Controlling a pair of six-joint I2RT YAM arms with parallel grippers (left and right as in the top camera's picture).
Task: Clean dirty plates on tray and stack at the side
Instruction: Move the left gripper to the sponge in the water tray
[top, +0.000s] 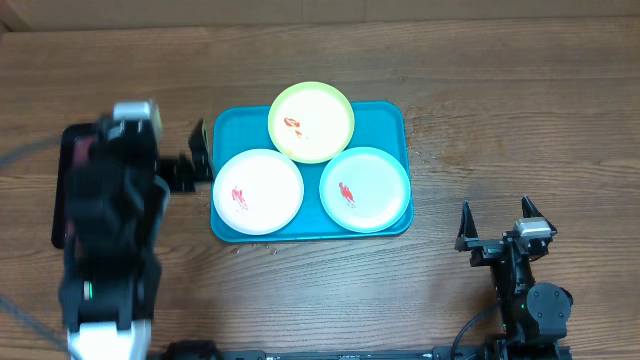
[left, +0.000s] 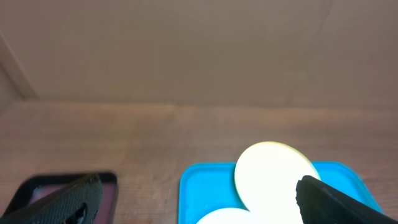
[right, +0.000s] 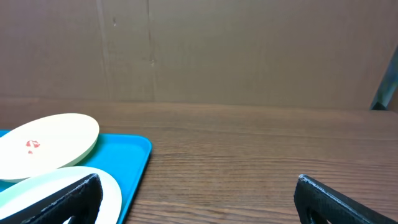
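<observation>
Plainly, both sets of jaws stand fully apart and hold nothing. The left jaws, at the tip of the left arm (top: 110, 220), sit just beside the tray's (top: 388, 122) left short edge and face the far wall. In the left wrist view the tray's left end and two plates lie between the fingertips. A smaller dark maroon tray (top: 62, 190) lies beyond the left arm on the side away from the turquoise tray, partly hidden under the arm. The right jaws hover well off the tray's right front corner, on the robot's side, with only wooden bench (top: 520, 100) between them and the tray. In the right wrist view the tray's right end shows at the left.

The tray lies flat, mid-bench, with its long axis running from one arm toward the other. Three plates fill it, each with a red smear:
- The yellow-green plate (top: 311, 122) sits at the far middle, its edge riding over the tray's far rim.
- The white plate (top: 258, 190) is at the left front.
- The mint-blue plate (top: 365, 188) is at the right front, against the right rim.

A few small specks (top: 245, 246) dot the bench just off the tray's front edge.
</observation>
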